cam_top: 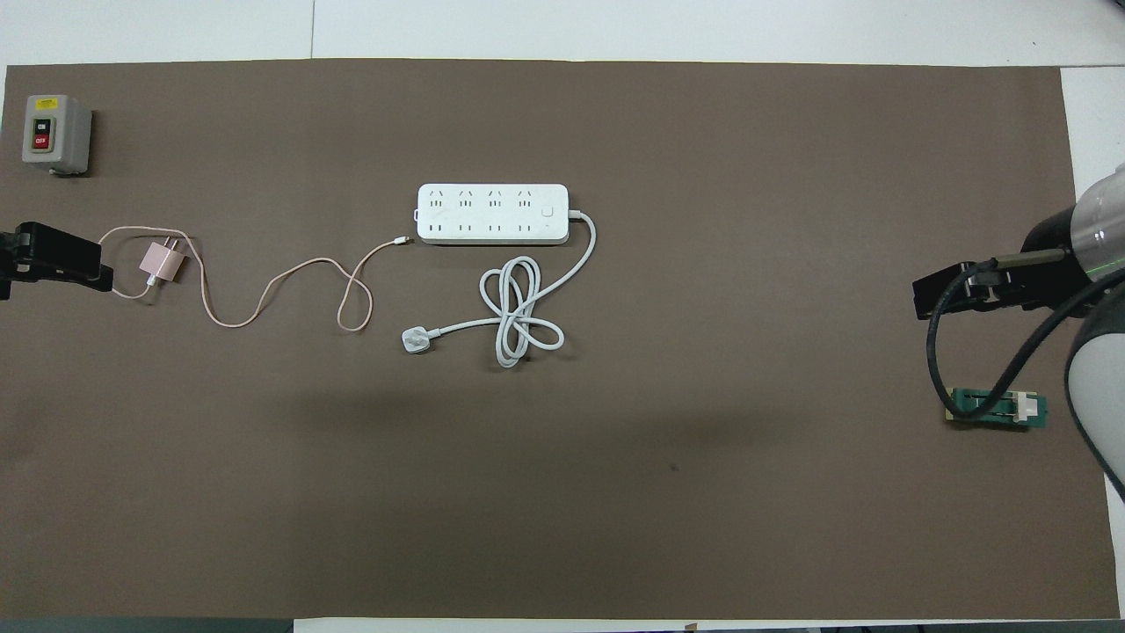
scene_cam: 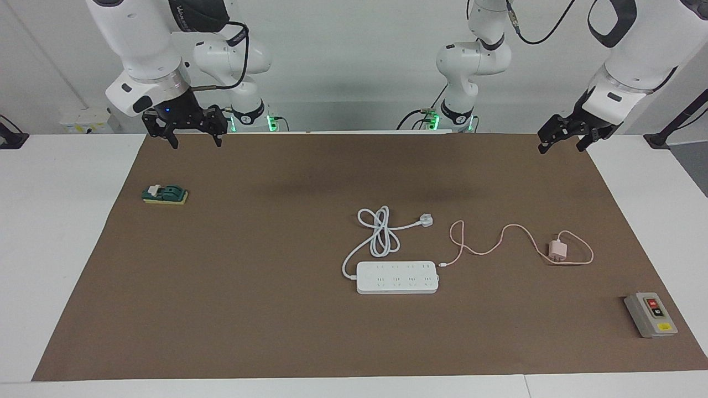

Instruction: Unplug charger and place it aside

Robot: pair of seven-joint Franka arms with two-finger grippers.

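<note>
While both arms wait raised at the top of the facing view, the charger lies unplugged at centre right on the brown mat, its cable tip just beside the power strip. The left gripper, upper right, is wide open and empty; the right gripper, upper left, is spread wide, holding nothing
</note>
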